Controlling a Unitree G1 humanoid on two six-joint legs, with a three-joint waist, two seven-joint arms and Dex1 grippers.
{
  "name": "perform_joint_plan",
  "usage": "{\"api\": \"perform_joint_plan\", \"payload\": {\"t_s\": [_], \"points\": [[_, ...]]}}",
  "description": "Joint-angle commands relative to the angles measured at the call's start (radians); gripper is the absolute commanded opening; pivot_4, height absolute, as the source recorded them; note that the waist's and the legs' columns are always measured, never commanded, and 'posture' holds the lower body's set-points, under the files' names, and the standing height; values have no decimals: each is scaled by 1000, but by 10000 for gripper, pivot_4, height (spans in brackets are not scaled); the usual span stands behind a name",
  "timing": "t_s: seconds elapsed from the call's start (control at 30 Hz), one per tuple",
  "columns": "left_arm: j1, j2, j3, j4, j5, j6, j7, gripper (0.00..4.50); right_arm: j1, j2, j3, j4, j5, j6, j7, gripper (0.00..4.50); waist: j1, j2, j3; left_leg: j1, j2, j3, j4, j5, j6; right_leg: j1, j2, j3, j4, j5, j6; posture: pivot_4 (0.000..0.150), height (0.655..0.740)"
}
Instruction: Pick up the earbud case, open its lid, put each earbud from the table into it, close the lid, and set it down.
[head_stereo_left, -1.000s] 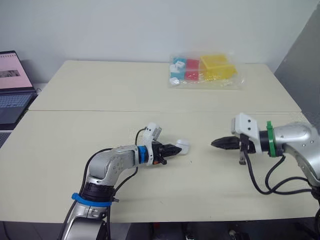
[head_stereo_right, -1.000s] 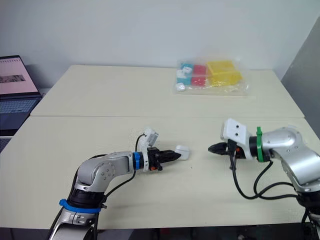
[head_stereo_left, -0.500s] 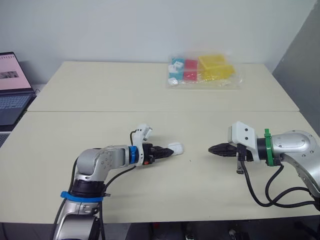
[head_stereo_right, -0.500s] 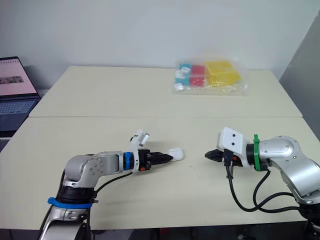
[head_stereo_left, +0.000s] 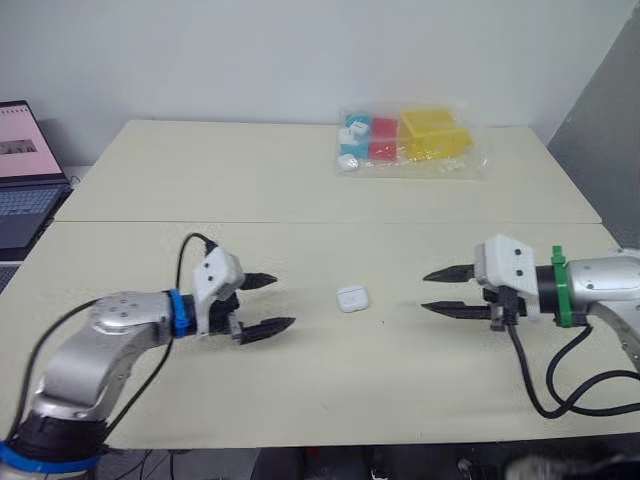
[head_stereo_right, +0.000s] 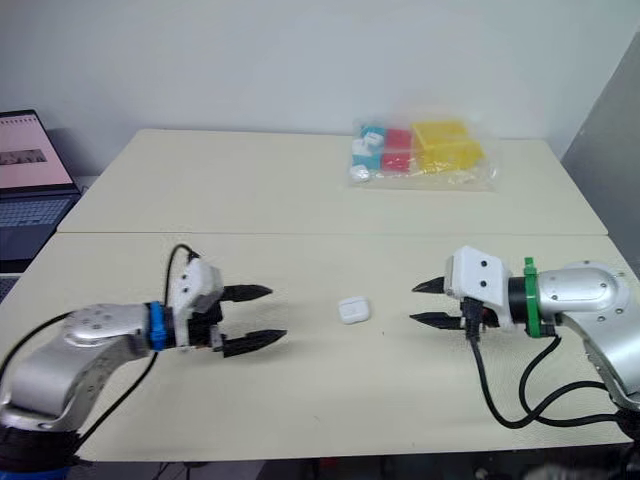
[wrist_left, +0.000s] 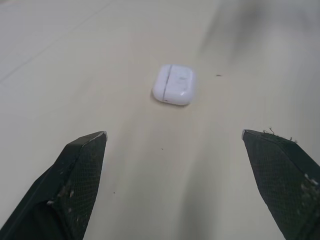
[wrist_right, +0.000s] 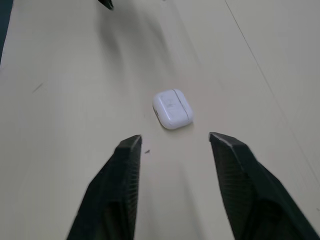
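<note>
Case (head_stereo_left: 351, 298), seemingly closed, lies clear between spread left hand (head_stereo_left: 283, 301), right hand (head_stereo_left: 426, 290).

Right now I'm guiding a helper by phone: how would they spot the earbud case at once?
Start at the long pale beige table. On its near half, between the open left gripper and the open right gripper, lies a small white rounded plastic earbud case, lid shut. It lies alone, unlike the clear bag of red, yellow and blue blocks at the far edge.
</note>
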Motion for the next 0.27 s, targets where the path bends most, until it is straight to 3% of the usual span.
{"api": "perform_joint_plan", "payload": {"t_s": [0.03, 0.07, 0.13, 0.27], "points": [[22, 21, 54, -74, -50, 23, -11, 45000, 3, 4, -52, 9, -22, -78, -18, 34912, 4, 0, 0, 0, 0, 0, 0, 0, 0, 0, 0, -1, 0, 0, 0, 1500, 7400], [27, 24, 55, -82, -31, 10, -1, 45000, 19, -8, -57, 11, -22, -94, 1, 39608, 6, 0, 0, 0, 0, 0, 0, 0, 0, 0, 0, -1, 0, 0, 0, 1500, 7400], [33, 24, 45, -88, 24, -11, 38, 45000, 52, -19, -68, 23, -21, -112, 23, 44548, 8, 0, 0, 0, 0, 0, 0, 0, 0, 0, 0, -2, 0, 0, 0, 1500, 7400], [64, 7, 38, -99, 45, -21, 66, 45000, 113, -28, -84, 59, -50, -167, 28, 44548, 10, 0, 0, 0, 0, 0, 1, 0, 0, 1, 0, -1, 0, 0, 0, 1500, 7400]]}}
